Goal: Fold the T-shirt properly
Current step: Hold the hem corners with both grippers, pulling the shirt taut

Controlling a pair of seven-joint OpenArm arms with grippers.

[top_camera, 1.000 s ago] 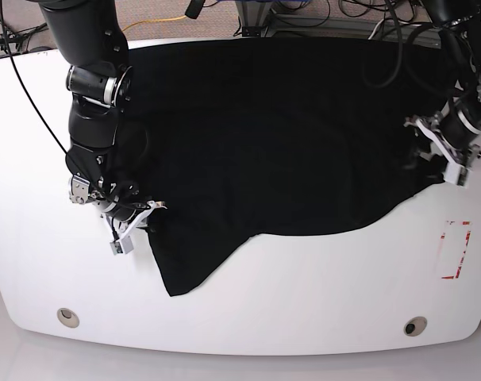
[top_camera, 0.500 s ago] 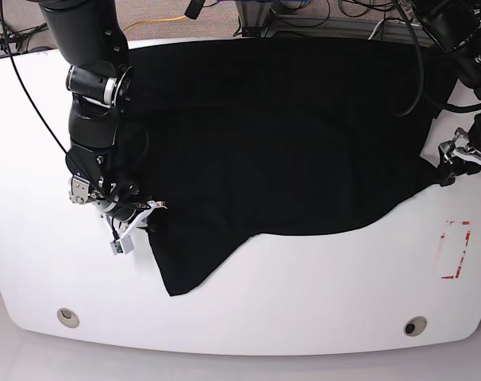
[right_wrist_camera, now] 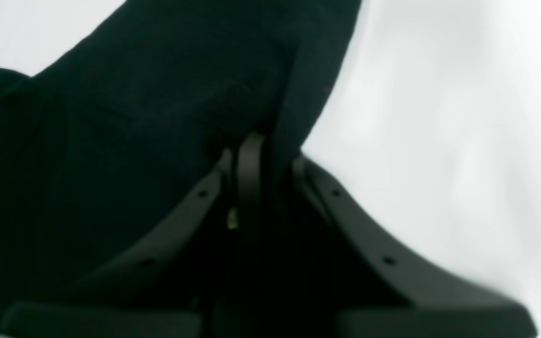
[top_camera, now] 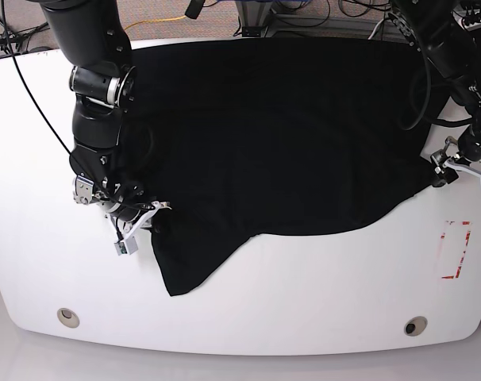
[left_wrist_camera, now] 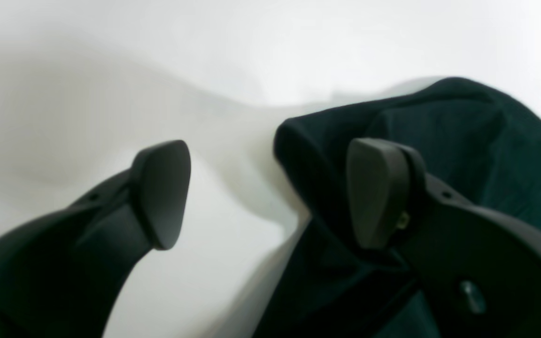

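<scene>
In the left wrist view, my left gripper stands wide apart and holds nothing; the T-shirt lies bunched against my right-hand finger, on the white table.

In the right wrist view, my right gripper is clenched on a fold of the T-shirt.

In the base view, the T-shirt spreads between my two grippers.

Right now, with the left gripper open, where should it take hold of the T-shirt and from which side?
Probably the rounded fold of the T-shirt edge that bulges up off the table, just beside the left gripper. Come in from the bare table side, so one finger slides under the raised hem and the other presses on top. The right gripper is shut on the opposite edge.
</scene>
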